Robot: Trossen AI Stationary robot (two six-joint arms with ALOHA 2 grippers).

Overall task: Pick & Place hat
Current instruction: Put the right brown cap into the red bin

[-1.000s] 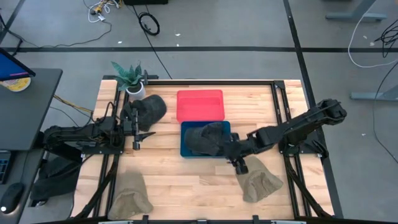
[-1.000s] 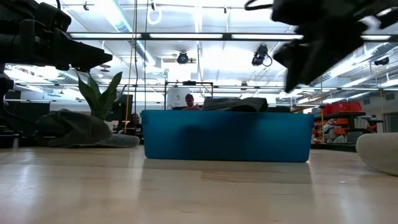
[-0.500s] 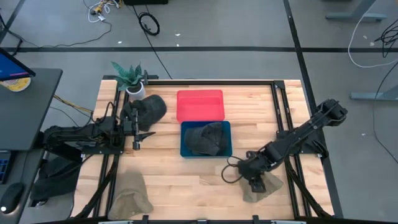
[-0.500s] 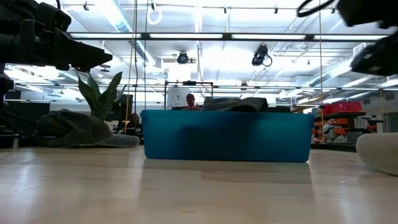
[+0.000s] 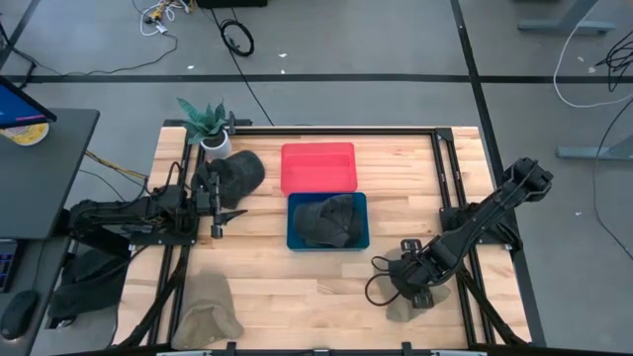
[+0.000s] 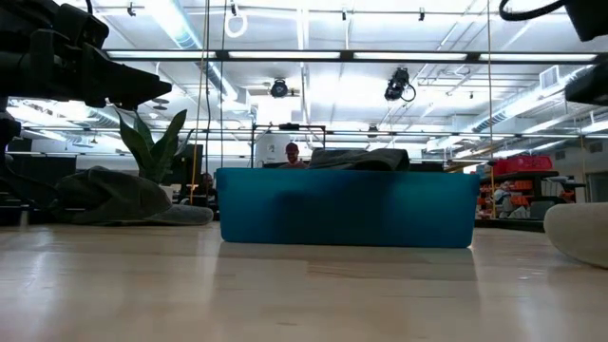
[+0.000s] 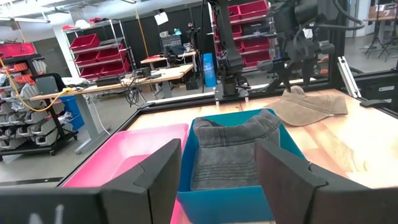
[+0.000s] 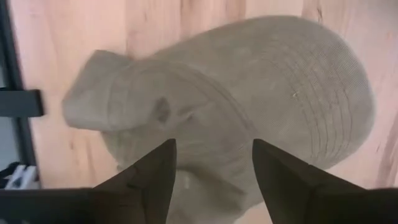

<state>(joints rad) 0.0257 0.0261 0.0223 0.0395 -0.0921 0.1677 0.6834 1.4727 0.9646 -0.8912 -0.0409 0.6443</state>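
Hovering over the tan hat point(image 8: 236, 106) near the desk's point(image 5: 297, 287) front right corner, the right gripper point(image 8: 211, 180) has jaws wide, empty. Recommend descending straight, straddling the crown fold, closing firmly. Left gripper point(image 7: 217, 168) waits open at left edge.
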